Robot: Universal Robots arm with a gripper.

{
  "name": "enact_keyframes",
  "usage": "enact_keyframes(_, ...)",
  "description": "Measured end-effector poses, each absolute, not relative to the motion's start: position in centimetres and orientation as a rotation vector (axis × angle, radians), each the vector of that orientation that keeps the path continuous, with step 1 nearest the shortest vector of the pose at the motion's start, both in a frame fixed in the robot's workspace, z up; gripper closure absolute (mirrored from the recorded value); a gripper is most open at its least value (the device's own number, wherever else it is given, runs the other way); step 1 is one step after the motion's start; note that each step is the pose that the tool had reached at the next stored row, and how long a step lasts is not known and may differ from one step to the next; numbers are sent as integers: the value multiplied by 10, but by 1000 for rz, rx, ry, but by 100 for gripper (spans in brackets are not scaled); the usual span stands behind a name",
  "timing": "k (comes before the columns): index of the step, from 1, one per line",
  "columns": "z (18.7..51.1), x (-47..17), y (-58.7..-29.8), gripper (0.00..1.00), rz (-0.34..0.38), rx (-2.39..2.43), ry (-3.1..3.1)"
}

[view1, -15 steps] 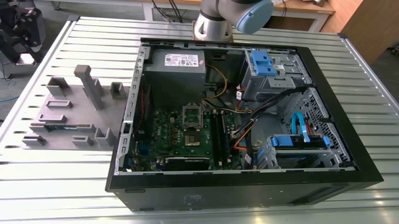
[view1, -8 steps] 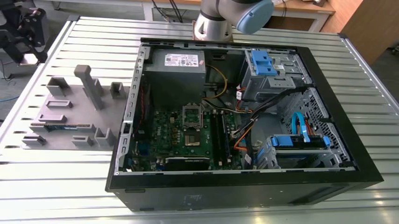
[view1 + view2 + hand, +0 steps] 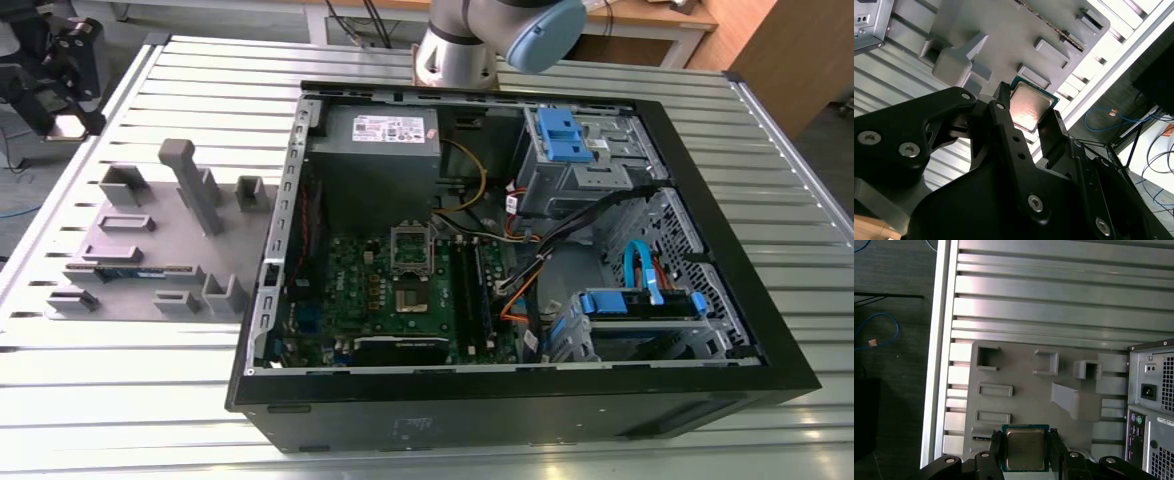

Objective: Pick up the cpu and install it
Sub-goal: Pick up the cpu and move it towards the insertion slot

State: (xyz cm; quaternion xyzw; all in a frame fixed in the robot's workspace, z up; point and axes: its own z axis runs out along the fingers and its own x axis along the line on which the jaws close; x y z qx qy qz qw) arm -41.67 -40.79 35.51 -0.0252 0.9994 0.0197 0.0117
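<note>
The cpu (image 3: 1025, 449) (image 3: 1029, 107) is a small square chip with a shiny metal top and a thin green rim. In both wrist views my gripper (image 3: 1026, 451) (image 3: 1028, 115) is shut on it, one black finger (image 3: 998, 447) on each of two opposite edges. The chip hangs in the air above the grey fixture plate (image 3: 1024, 390) (image 3: 1004, 30), apart from it. The exterior view has the arm's grey and blue joint (image 3: 487, 40) at the far edge behind the open computer case (image 3: 721, 330). Inside the case lies the green motherboard (image 3: 360, 290) with its square socket (image 3: 408, 298).
The fixture plate (image 3: 160, 225), left of the case in the exterior view, carries raised grey holders and a long thin memory stick (image 3: 127, 270). Everything rests on a ribbed metal table (image 3: 120, 400). The case's back panel (image 3: 1154, 405) stands beside the plate. Cables lie on the floor (image 3: 1104, 117).
</note>
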Motion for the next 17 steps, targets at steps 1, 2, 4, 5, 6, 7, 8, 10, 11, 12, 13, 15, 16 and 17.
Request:
enact_keyframes(1, 355, -417, -408, 53, 61, -79, 3117)
enact_keyframes(2, 355, -416, -408, 53, 61, -79, 3117)
enact_keyframes(4, 355, -416, -408, 53, 61, -79, 3117)
enact_keyframes(5, 355, -416, -408, 53, 61, -79, 3117)
enact_keyframes(6, 355, -415, -408, 53, 61, -79, 3117)
enact_keyframes(7, 355, -415, -408, 53, 61, -79, 3117)
enact_keyframes(8, 355, -415, -408, 53, 61, -79, 3117)
enact_keyframes(10, 355, -414, -408, 53, 61, -79, 3117)
enact_keyframes(11, 355, -413, -408, 53, 61, -79, 3117)
enact_keyframes(12, 355, -412, -408, 53, 61, -79, 3117)
enact_keyframes(13, 355, -412, -408, 53, 61, -79, 3117)
enact_keyframes(15, 355, -411, -408, 53, 61, -79, 3117)
enact_keyframes(16, 355, -410, -408, 53, 61, -79, 3117)
enact_keyframes(17, 355, -409, -408, 53, 61, -79, 3117)
